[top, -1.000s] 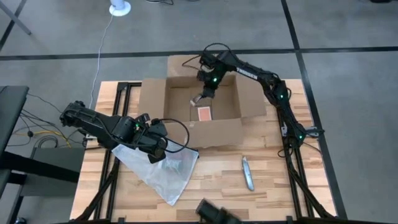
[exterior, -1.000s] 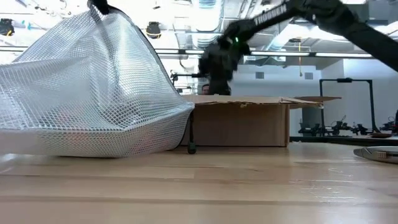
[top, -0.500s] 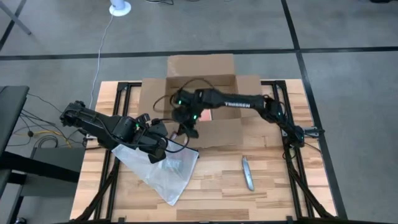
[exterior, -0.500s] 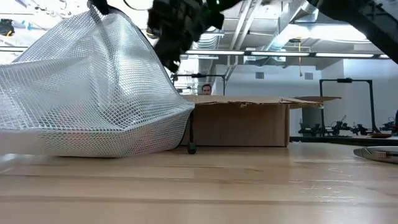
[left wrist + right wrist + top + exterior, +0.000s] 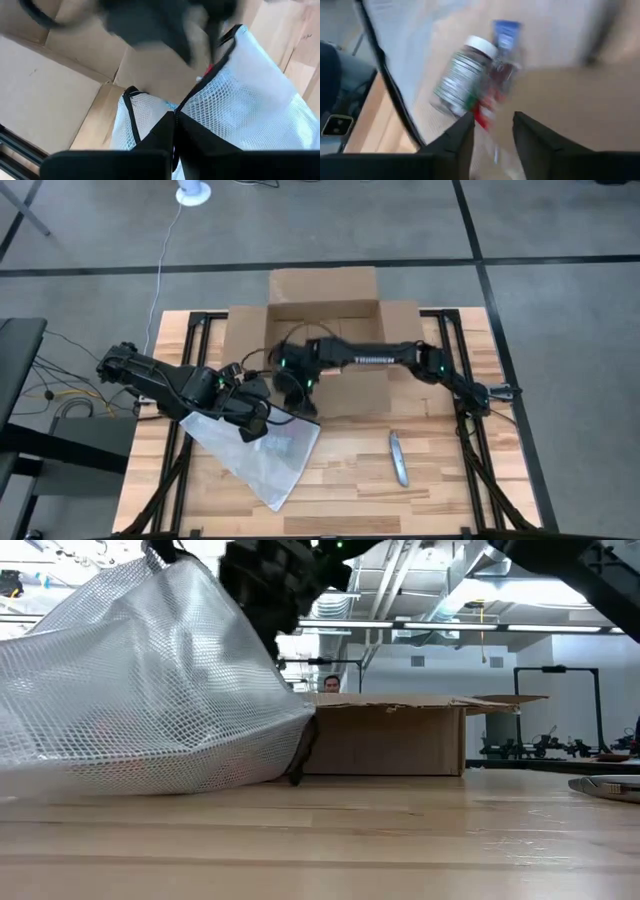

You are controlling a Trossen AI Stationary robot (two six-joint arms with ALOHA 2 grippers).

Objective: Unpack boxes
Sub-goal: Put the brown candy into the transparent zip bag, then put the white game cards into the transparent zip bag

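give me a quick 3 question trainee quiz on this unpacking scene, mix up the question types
1. True or false: the flaps of the cardboard box are closed.
2. Multiple choice: the left gripper grips the rim of which thing? A) the cardboard box B) the mesh bag C) the utility knife
3. Short answer: what shows just past the jaws of the right gripper in the right wrist view?

Key
1. False. The flaps are spread open.
2. B. The jaws are shut on the bag's dark rim.
3. A small bottle with a white cap and printed label, with other blurred items beside it.
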